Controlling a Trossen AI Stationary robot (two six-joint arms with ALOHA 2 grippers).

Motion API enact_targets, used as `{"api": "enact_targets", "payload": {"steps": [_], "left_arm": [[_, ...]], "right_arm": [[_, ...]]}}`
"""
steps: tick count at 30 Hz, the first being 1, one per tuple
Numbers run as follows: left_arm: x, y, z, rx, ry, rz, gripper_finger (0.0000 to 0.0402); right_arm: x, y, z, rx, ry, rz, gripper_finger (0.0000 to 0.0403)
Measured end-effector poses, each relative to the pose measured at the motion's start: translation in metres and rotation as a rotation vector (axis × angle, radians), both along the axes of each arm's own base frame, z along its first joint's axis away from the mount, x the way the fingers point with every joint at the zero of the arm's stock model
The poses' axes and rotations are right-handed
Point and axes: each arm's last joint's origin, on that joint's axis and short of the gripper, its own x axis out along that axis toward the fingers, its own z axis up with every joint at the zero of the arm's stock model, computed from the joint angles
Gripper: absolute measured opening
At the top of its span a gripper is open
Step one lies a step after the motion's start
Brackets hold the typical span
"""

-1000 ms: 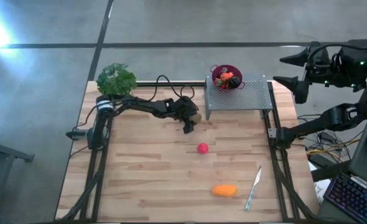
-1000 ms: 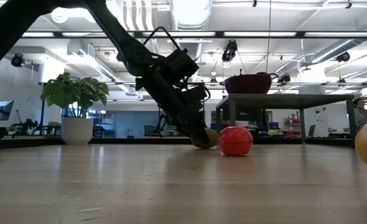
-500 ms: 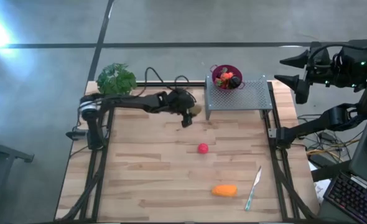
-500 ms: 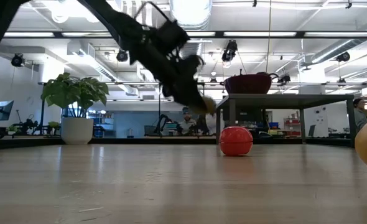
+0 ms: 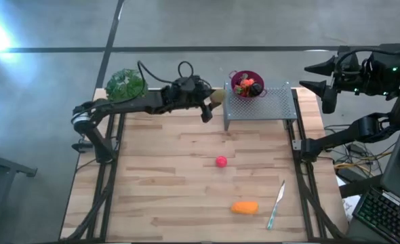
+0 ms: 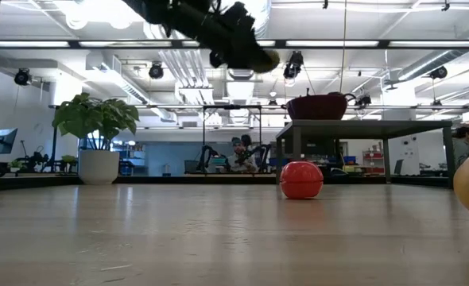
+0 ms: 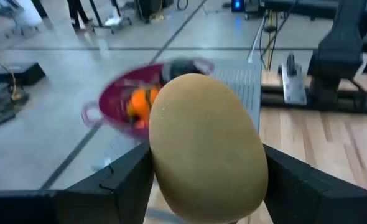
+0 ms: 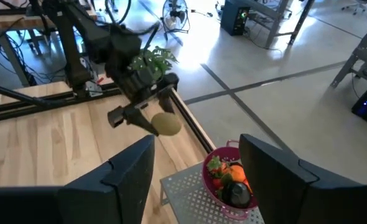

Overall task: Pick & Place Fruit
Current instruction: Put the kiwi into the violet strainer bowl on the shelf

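1. Here the left claw (image 5: 212,103) is closed on the brown kiwi (image 5: 217,96), its two fingers pressed against the fruit's sides, raised well above the surface (image 5: 159,183) near its far edge.
2. In the left wrist view the kiwi (image 7: 205,146) is oval, its long axis running roughly along the fingers and its free end pointing towards the magenta bowl (image 7: 118,106).
3. From above, the kiwi hangs just left of the perforated metal rack (image 5: 261,105); the bowl (image 5: 246,84) sits on the rack's far left corner, already holding fruit, with orange and dark pieces showing.
4. The right wrist view shows the kiwi (image 8: 166,124) apart from the bowl (image 8: 230,180), with open air between them.
5. The pink-red ball (image 5: 221,161) lies on the middle of the surface, well clear of all edges.
6. The oblong orange piece (image 5: 245,207) lies near the near edge, its long axis running left to right, just left of the pale knife (image 5: 276,203).
7. The green plant (image 5: 125,84) stands at the far left corner, beside the left arm.
8. The right claw (image 5: 315,80) waits off the surface's far right corner, fingers spread apart and holding nothing.
9. Wide bare wood lies open left of the ball.
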Motion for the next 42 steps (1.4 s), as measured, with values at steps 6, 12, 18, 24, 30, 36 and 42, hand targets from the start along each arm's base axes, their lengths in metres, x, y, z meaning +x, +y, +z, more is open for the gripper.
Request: {"api": "enact_targets", "payload": {"steps": [6, 12, 18, 24, 30, 36, 42], "left_arm": [[0.016, 0.014, 0.028, 0.035, -0.064, 0.017, 0.0255], [0.033, 0.035, 0.045, 0.025, -0.077, 0.028, 0.0255], [0.056, 0.054, 0.051, 0.019, -0.1, 0.044, 0.0255], [0.081, 0.078, 0.039, -0.019, -0.086, 0.074, 0.0255], [0.098, 0.103, 0.016, -0.066, -0.083, 0.115, 0.0255], [0.106, 0.115, -0.011, -0.105, -0.044, 0.136, 0.0255], [0.108, 0.115, -0.016, -0.11, -0.035, 0.136, 0.0255]], "right_arm": [[0.0, 0.0, 0.0, 0.0, 0.001, 0.0, 0.0219], [0.0, 0.0, 0.0, 0.001, 0.003, 0.0, 0.0231], [0.001, 0.0, 0.0, 0.001, 0.007, 0.0, 0.025], [0.004, -0.001, -0.001, 0.004, 0.011, 0.0, 0.0264], [0.004, -0.001, -0.001, 0.006, 0.011, -0.001, 0.0275], [0.003, -0.001, -0.002, 0.008, 0.022, -0.001, 0.0283], [0.003, 0.0, -0.003, 0.01, 0.035, -0.001, 0.0291]]}}
